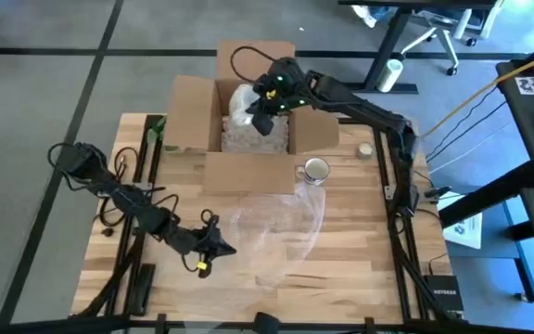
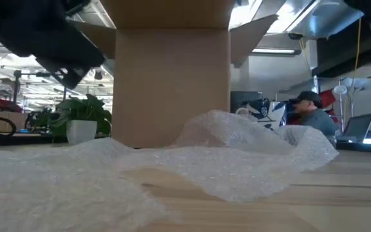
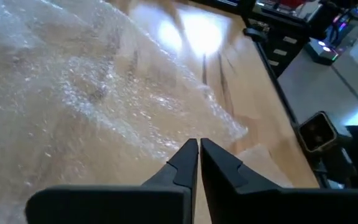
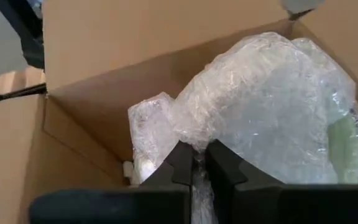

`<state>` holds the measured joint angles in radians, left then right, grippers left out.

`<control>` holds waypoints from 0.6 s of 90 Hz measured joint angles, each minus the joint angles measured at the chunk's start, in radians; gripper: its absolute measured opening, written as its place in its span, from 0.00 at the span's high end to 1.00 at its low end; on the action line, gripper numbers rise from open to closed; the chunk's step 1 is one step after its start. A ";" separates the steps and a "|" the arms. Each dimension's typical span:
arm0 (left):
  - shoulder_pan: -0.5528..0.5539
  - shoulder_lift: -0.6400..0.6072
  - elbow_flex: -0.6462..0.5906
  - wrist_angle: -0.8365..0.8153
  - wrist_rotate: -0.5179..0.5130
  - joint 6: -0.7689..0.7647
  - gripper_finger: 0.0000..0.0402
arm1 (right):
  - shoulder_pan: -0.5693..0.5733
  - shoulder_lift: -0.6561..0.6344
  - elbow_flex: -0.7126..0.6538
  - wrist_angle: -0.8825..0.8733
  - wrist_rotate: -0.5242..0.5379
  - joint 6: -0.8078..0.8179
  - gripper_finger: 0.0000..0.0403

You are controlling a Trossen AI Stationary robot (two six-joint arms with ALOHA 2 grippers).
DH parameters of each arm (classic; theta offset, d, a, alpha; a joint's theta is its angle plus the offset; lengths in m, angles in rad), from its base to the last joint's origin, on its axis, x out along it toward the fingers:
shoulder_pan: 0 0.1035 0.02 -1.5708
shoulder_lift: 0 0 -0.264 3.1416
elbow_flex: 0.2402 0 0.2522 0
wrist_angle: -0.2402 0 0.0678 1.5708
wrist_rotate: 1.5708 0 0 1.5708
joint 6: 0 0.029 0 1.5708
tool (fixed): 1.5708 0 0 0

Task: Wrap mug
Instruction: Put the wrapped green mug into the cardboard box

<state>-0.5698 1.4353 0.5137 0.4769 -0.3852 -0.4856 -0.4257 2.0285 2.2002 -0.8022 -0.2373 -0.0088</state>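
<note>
A wooden table carries an open cardboard box at its far side and a loose sheet of bubble wrap in the middle. The mug stands bare just beside the box's front flap, at the sheet's far edge. The right gripper reaches into the box, clenched on a bubble-wrapped bundle. The left gripper hovers over the sheet's left edge, fingers pressed together and empty. A potted plant stands on the table beside the box, and beyond the table a seated person shows, partly hidden.
</note>
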 joint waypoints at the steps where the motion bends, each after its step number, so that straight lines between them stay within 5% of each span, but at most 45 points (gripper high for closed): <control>1: 0.002 0.000 0.000 0.005 0.003 0.000 1.00 | 0.000 0.009 0.013 -0.008 -0.003 0.000 1.00; 13: 0.010 0.000 0.000 0.055 0.020 0.022 1.00 | 0.001 0.120 0.157 -0.114 -0.025 -0.001 1.00; 54: 0.010 0.000 0.000 0.091 0.020 0.014 1.00 | -0.007 0.172 0.142 -0.198 0.017 -0.033 1.00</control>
<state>-0.5598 1.4349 0.5136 0.5678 -0.3653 -0.4713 -0.4332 2.2006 2.3421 -1.0004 -0.2208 -0.0413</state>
